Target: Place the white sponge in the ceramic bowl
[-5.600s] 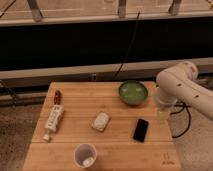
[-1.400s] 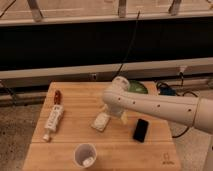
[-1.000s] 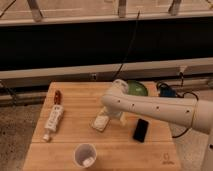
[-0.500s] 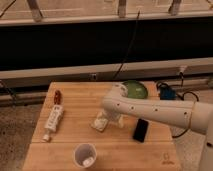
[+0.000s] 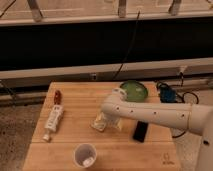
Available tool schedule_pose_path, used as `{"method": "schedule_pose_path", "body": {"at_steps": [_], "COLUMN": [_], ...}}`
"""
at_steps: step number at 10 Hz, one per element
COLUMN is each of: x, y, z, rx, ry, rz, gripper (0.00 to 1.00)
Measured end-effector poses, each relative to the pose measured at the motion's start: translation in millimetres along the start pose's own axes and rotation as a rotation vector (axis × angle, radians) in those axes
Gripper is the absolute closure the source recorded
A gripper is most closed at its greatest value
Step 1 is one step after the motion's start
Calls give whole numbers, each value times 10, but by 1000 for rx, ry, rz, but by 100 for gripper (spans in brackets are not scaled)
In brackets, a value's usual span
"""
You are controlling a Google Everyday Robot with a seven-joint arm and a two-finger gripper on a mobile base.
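The arm [image 5: 155, 114] reaches from the right across the wooden surface [image 5: 65, 145]. The gripper [image 5: 111, 121] is low at the middle of the surface, right at the white sponge [image 5: 98, 124], and it covers part of the sponge. The gripper is open, not grasping the sponge. The sponge lies on the surface, apart from the green bowl [image 5: 135, 91] behind it. A black phone [image 5: 140, 131] lies just right of the gripper. A white cup [image 5: 85, 154] stands near the front edge, and a white tube [image 5: 53, 119] lies at the left.
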Motion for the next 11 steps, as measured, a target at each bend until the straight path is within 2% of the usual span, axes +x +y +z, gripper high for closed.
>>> {"method": "schedule_pose_path", "body": {"at_steps": [11], "x": [11], "y": [-28], "z": [229], "rx": [-2], "ry": [-19], "rz": [0], "gripper": [20]}}
